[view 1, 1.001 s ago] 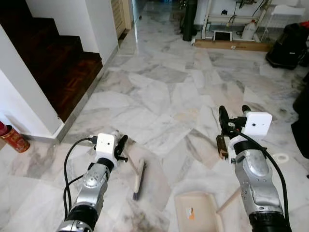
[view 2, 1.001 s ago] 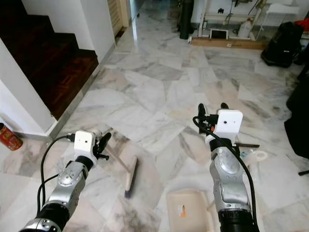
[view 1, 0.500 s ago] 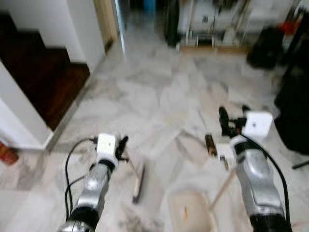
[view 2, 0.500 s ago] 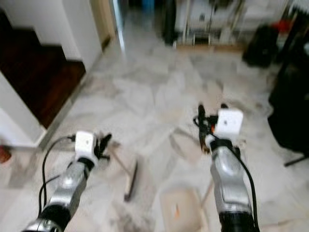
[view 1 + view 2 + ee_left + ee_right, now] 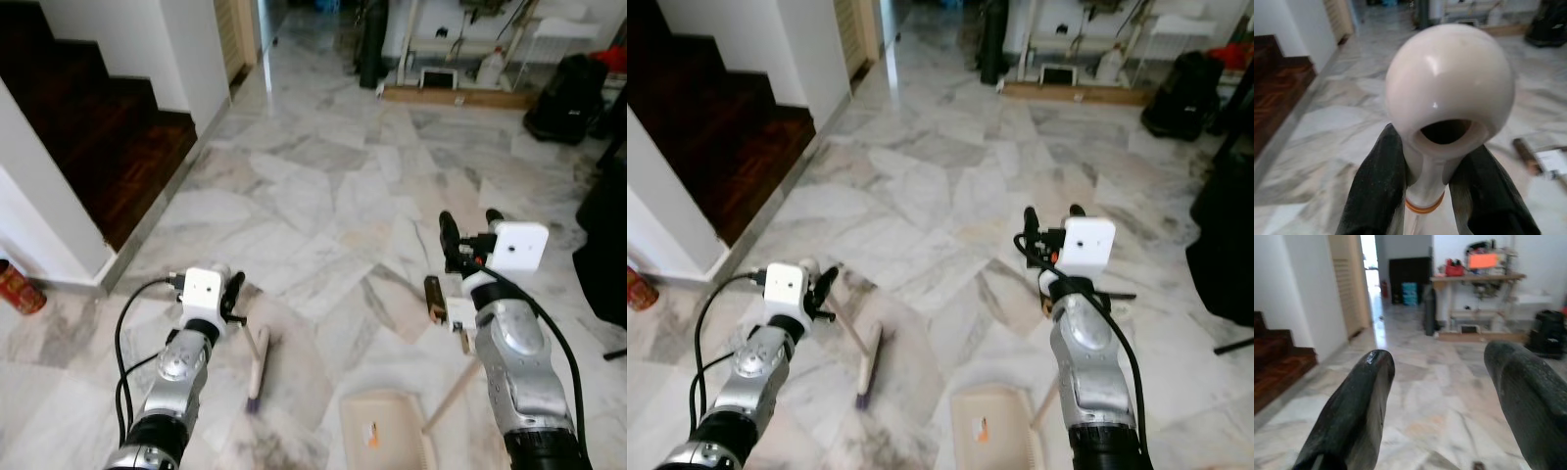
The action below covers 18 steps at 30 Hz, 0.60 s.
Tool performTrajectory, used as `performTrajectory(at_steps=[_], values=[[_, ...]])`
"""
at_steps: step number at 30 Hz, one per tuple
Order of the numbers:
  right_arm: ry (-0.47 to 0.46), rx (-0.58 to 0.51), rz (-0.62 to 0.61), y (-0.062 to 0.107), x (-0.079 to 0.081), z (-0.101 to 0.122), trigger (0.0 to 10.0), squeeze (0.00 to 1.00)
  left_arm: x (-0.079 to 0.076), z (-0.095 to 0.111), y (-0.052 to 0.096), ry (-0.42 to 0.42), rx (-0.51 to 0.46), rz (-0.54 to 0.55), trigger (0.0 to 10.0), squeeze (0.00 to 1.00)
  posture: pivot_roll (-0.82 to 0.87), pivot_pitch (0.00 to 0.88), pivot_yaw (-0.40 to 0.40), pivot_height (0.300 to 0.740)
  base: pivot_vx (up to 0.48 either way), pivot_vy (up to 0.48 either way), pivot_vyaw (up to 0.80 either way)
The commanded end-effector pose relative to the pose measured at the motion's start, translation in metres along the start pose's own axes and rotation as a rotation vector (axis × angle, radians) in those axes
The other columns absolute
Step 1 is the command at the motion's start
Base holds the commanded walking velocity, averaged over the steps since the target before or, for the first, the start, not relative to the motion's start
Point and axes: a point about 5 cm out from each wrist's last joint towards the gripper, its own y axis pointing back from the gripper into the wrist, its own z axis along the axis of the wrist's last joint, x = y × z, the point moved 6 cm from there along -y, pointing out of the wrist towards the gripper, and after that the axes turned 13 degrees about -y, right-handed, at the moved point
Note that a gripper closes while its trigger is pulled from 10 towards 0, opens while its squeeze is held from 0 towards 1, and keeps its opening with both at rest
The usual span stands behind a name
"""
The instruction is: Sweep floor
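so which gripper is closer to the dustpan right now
Right. The right gripper hangs open in the air above and just beyond the dustpan, whose handle runs up beside that arm. The left gripper is off to the dustpan's left, shut on the broom handle.

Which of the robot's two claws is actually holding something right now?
The left gripper: its black fingers clamp the broom handle just below its rounded end. The right gripper is open, with nothing between its fingers.
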Motion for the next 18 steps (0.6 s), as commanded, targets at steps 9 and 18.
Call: performTrajectory(at_steps=[9, 18], values=[[0.003, -0.020, 0.033, -0.003, 0.011, 0.009, 10.0, 0.00, 0.002, 0.010, -0.003, 0.000, -0.039, 0.003, 10.0, 0.00, -0.18, 0.041, 0.015, 0.740, 0.000, 0.000, 0.00], [-0.015, 0.014, 0.054, 0.005, 0.018, 0.005, 10.0, 1.00, 0.000, 0.007, -0.002, -0.001, -0.031, -0.004, 10.0, 0.00, -0.18, 0.038, 0.014, 0.740, 0.000, 0.000, 0.00]])
